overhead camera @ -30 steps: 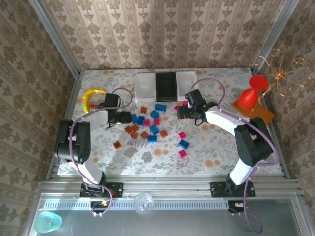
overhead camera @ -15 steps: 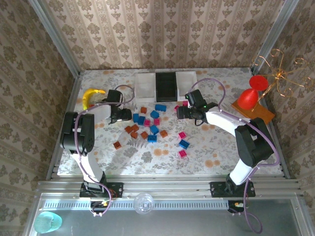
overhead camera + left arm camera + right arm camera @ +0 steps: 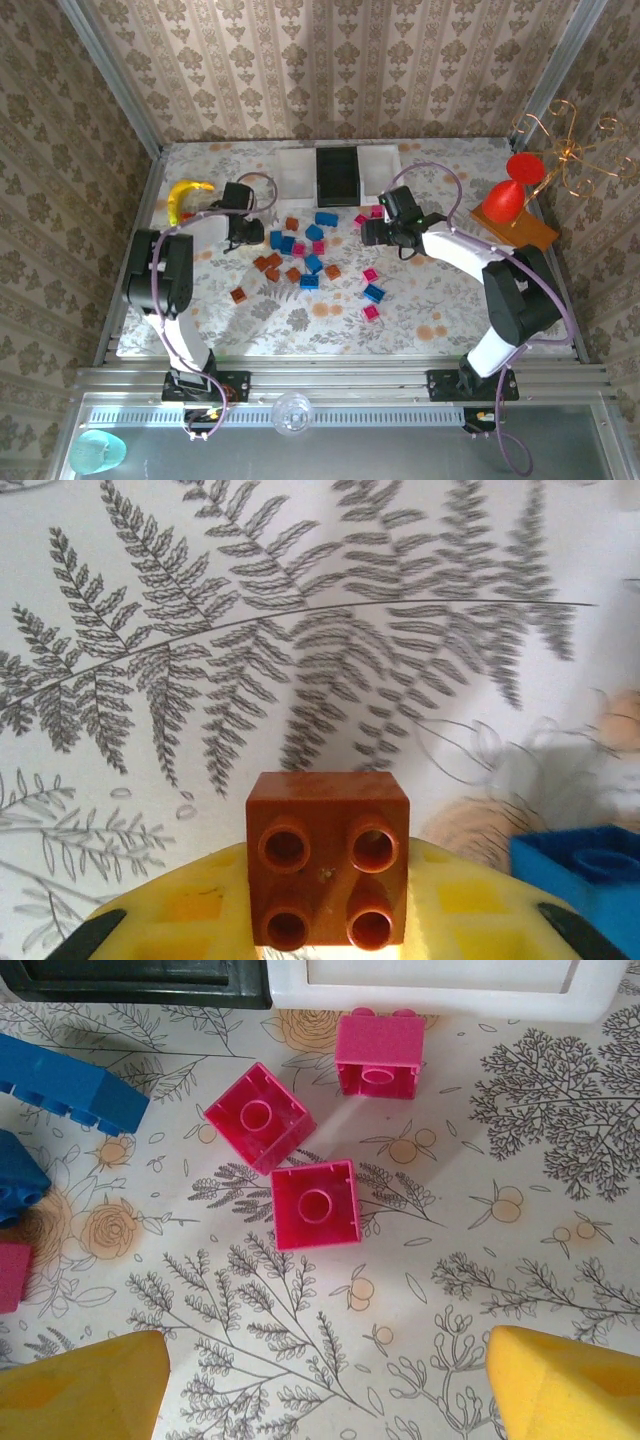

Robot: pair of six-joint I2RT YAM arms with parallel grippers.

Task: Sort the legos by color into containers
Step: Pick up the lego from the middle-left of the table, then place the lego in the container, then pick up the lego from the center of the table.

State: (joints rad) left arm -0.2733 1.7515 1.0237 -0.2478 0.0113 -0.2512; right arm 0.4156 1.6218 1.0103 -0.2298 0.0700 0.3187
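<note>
My left gripper [image 3: 245, 232] is shut on a brown-orange lego [image 3: 327, 858], studs facing the camera, between yellow fingers [image 3: 170, 915] just above the cloth; a blue lego [image 3: 585, 865] lies to its right. My right gripper [image 3: 320, 1390] is open over bare cloth, with three pink legos [image 3: 315, 1203] just ahead and blue legos [image 3: 70, 1085] to the left. In the top view the right gripper [image 3: 372, 232] sits beside that pink group [image 3: 368, 214]. Several blue, brown and pink legos [image 3: 309, 262] are scattered mid-table. The containers stand at the back: white tray [image 3: 297, 172], black tray [image 3: 337, 172], white tray [image 3: 380, 160].
A yellow banana [image 3: 186, 193] lies at the back left, close to the left arm. A red cone toy [image 3: 507, 195] stands on an orange board [image 3: 528, 232] at the right, with a wire stand [image 3: 570, 150] behind it. Patterned walls enclose the table.
The left gripper has closed on the brown-orange lego. The right gripper has barely shifted.
</note>
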